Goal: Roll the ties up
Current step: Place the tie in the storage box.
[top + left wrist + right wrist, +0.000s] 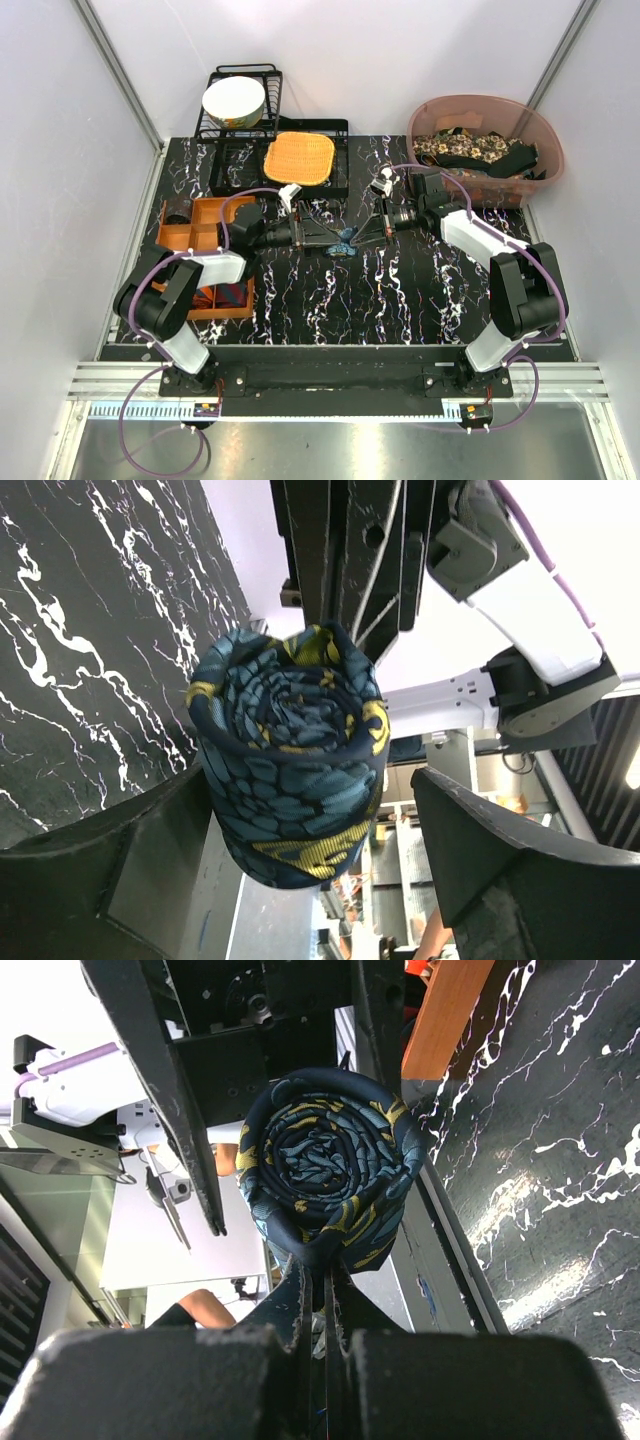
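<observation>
The rolled dark blue tie [325,1165] with teal-yellow print hangs over the middle of the black marble table [380,300], between the two arms. The right gripper [326,1272] has its fingers pressed almost together on the roll's lower edge and carries it. The left gripper [315,790] stands wide open around the roll. One of its fingers [130,860] lies against the fabric and the other is well apart from it. White walls close in the table on the left, the right and the far side. The near half of the tabletop, in front of the grippers, is bare. At the left edge sits an orange divided tray [200,212], partly hidden by the left arm. A navy-orange striped tie [237,296] lies in its near compartment, and a dark item in a far compartment is too small to make out. At the far right a pinkish plastic tub [545,150] holds a heap of beige floral ties [455,148] and black ties [505,160]. At the far left a black wire dish rack [215,80] holds a bowl [233,100]. An orange woven basket sits on the lower part of the rack.
</observation>
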### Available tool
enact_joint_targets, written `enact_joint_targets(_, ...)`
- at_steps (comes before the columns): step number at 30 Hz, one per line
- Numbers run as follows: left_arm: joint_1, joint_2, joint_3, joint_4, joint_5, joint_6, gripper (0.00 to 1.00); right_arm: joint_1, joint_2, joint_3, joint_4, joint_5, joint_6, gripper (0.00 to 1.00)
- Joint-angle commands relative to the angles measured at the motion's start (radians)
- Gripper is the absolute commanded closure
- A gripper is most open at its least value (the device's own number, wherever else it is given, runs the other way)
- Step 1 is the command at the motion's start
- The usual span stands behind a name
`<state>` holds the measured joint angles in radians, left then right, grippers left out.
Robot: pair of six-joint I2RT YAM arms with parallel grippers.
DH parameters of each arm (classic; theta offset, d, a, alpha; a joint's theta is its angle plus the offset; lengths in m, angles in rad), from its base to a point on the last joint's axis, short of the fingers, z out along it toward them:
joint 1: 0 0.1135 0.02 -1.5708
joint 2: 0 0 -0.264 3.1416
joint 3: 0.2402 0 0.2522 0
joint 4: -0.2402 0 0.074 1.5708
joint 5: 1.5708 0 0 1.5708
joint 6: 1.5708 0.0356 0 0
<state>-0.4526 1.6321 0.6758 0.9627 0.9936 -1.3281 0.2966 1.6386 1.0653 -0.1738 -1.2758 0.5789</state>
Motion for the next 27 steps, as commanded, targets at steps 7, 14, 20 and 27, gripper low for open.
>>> enact_joint_targets(7,-0.021,0.028,0.001,0.090,-0.029,-0.034,0.15,0.015,-0.006,-0.027,0.094,-0.017,0.059,1.00)
enact_joint_targets(14,-0.037,0.029,-0.001,0.105,-0.033,-0.043,0.17,0.015,0.006,-0.028,0.096,-0.016,0.061,1.00)
enact_joint_targets(20,-0.035,0.049,0.005,0.123,-0.038,-0.057,0.30,0.016,0.007,-0.031,0.099,-0.016,0.065,1.00)
enact_joint_targets(27,-0.037,0.069,0.016,0.156,-0.046,-0.080,0.23,0.019,0.009,-0.044,0.099,-0.002,0.067,1.00)
